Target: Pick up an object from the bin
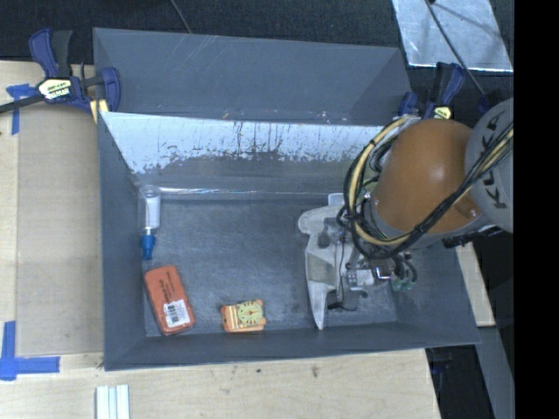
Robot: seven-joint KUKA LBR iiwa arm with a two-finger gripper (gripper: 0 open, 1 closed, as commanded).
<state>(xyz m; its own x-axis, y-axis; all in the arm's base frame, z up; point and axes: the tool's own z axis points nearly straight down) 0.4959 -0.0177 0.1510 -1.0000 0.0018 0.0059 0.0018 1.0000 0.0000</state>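
Grey metal bin (262, 77), seen from above, standing on a pale wooden surface. Its floor is dull and scuffed. The pale back wall carries dark vertical streaks along its upper part. My arm (424, 177) enters from the right, its wrist under a rounded orange cover looped with cables. My gripper (330, 308) sits low over bare floor in the bin's right front part; whether it is open or closed cannot be told.

Three loose things lie well apart from it, along the left and front:
- **Orange packet (168, 299):** flat and rectangular with a white barcode label, in the left front corner.
- **Clear tube (150, 225):** blue-capped, against the left wall behind the packet.
- **Small yellow-orange packet (243, 316):** at the front edge, the nearest thing to my gripper, on its left and not touching it.
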